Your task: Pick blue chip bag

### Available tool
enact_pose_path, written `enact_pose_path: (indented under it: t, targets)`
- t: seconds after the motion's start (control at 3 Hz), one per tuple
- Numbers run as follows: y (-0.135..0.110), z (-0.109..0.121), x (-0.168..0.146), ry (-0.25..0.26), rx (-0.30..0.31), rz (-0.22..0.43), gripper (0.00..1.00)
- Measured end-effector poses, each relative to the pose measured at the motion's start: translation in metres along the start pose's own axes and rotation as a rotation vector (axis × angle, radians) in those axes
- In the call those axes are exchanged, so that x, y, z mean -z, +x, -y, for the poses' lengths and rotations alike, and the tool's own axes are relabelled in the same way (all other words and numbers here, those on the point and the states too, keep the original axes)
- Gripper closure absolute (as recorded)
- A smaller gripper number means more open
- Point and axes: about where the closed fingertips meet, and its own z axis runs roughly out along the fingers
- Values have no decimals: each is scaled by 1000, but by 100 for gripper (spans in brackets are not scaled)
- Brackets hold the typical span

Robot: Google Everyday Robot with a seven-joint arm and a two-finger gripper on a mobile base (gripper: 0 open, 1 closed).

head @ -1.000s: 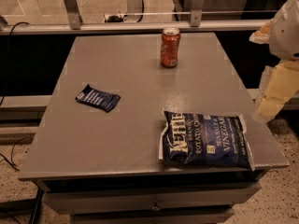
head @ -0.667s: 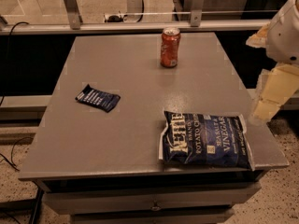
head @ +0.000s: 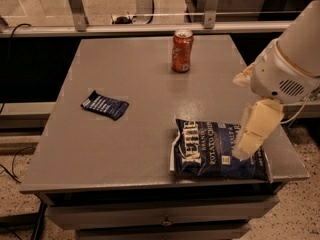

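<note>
The cream-coloured gripper (head: 248, 145) hangs over the right end of the large dark navy crinkly chip bag (head: 210, 151); it is spread wide open. The bag lies flat at the front right corner of the grey table (head: 145, 84), close to both edges. An orange soda can (head: 182, 50) stands upright near the far edge, and a small flat dark blue packet (head: 105, 104) lies well to the left, with bare tabletop between them.
</note>
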Motion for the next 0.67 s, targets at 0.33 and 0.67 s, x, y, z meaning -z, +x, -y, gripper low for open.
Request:
enact_pose_path:
  t: [0.33,0.67]
  targets:
    - [1,-14,-33,-73,-44,30,0]
    - [8,-24,-61,-101,-78,55,0]
